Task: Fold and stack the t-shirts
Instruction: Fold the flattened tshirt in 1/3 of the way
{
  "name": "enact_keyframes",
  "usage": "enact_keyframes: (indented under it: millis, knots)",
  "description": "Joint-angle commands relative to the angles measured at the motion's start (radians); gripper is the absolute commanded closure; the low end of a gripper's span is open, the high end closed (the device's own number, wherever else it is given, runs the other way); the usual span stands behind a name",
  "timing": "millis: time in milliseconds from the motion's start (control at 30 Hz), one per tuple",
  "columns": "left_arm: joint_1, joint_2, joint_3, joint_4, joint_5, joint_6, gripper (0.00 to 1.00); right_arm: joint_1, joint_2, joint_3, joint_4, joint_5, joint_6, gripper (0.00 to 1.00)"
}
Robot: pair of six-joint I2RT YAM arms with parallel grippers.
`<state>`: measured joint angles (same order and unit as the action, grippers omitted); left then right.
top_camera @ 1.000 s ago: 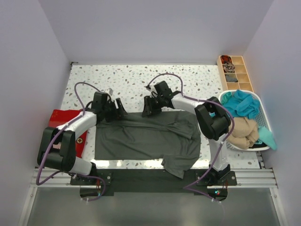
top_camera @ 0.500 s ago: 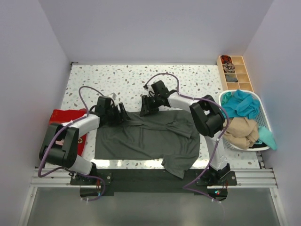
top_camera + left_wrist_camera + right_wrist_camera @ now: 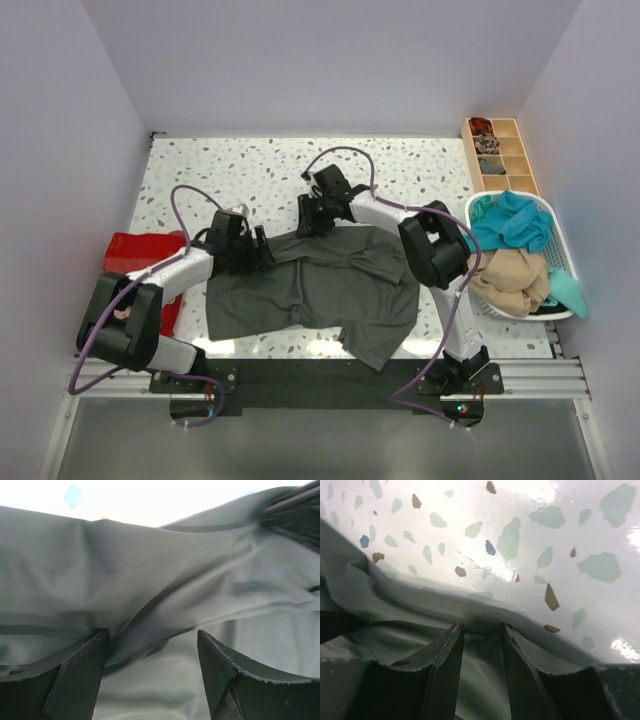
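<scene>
we see the left gripper (image 3: 151, 635) with its blunt black fingers (image 3: 75, 675) spread wide. a soft ridge of the dark grey-green t-shirt (image 3: 150, 570), finely ribbed, humps loosely between them. the right gripper (image 3: 480, 627) has its fingers close together, but still parted over the shirt's edge. just past those fingertips lies the glossy speckled table (image 3: 545, 540), bare and open ahead. behind both pairs of fingers the shirt sprawls creased, one flap reaching over the table's near edge. outward of the left fingers lies a red t-shirt (image 3: 135, 250). well outward of the right ones, a white basket (image 3: 530, 316) holds a teal shirt (image 3: 515, 220) and a tan shirt (image 3: 515, 275).
</scene>
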<state>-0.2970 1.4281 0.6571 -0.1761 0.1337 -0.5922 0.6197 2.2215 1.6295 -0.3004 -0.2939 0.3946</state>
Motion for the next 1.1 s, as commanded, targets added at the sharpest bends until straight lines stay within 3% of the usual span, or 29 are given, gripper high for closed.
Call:
enact_keyframes:
  millis: [0, 200, 567, 867, 1067]
  knots:
    - [0.006, -0.002, 0.015, -0.152, -0.131, -0.004, 0.23, -0.023, 0.0, -0.025, -0.121, 0.236, -0.078, 0.57]
    - [0.009, 0.038, 0.058, -0.132, -0.131, 0.015, 0.22, -0.041, -0.049, -0.074, -0.056, 0.174, -0.127, 0.51]
    - [0.016, -0.064, 0.277, -0.186, -0.215, 0.081, 0.19, -0.074, -0.36, -0.196, -0.072, 0.197, -0.178, 0.43]
    - [0.019, 0.055, 0.217, -0.051, -0.14, 0.065, 0.19, -0.097, -0.485, -0.419, -0.098, 0.206, -0.132, 0.43]
    - [0.024, 0.127, 0.174, 0.003, -0.14, 0.061, 0.19, -0.195, -0.514, -0.539, -0.051, 0.183, -0.111, 0.44]
